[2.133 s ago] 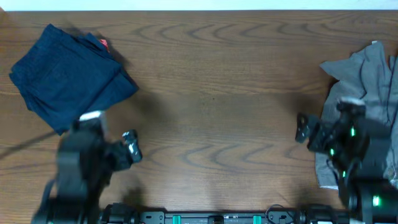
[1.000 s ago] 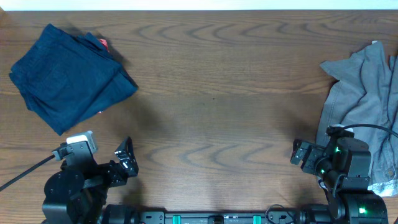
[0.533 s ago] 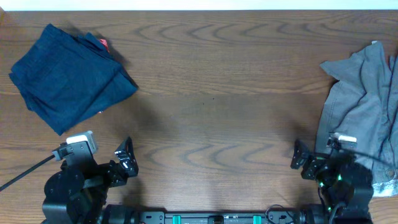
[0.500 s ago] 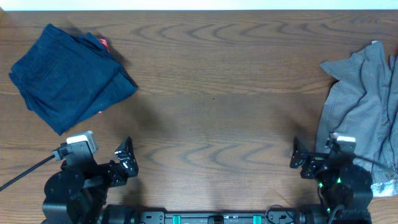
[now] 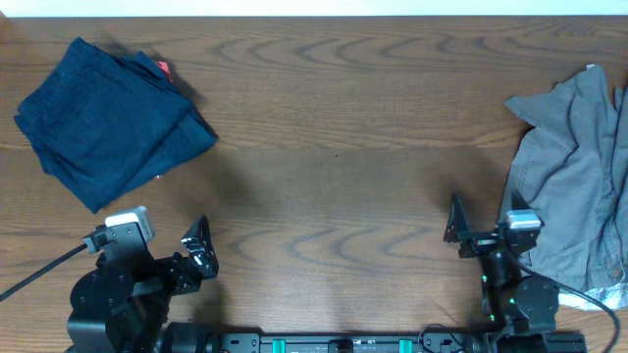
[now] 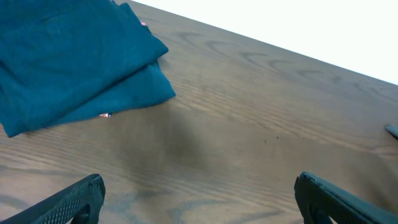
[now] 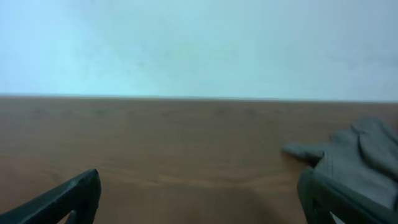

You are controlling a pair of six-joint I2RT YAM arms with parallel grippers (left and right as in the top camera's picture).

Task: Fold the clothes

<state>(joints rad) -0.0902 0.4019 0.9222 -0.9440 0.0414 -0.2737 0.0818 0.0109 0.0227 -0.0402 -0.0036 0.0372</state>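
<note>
A folded dark blue garment (image 5: 108, 123) lies at the table's far left; it also shows in the left wrist view (image 6: 68, 62). A crumpled grey garment (image 5: 574, 167) lies at the right edge and shows in the right wrist view (image 7: 357, 155). My left gripper (image 5: 199, 253) is open and empty near the front edge, well in front of the blue garment; its fingers show in the left wrist view (image 6: 199, 199). My right gripper (image 5: 456, 230) is open and empty, just left of the grey garment; its fingers show in the right wrist view (image 7: 199, 199).
A small red piece (image 5: 163, 69) pokes out at the blue garment's far edge. The brown wooden table (image 5: 334, 147) spreads between the two garments. A black cable (image 5: 39, 265) runs off to the left from the left arm.
My right arm has drawn back toward the front edge and turned, its gripper now pointing away over the table. My left arm pulled back earlier and has since stayed still. The garments have not moved.
</note>
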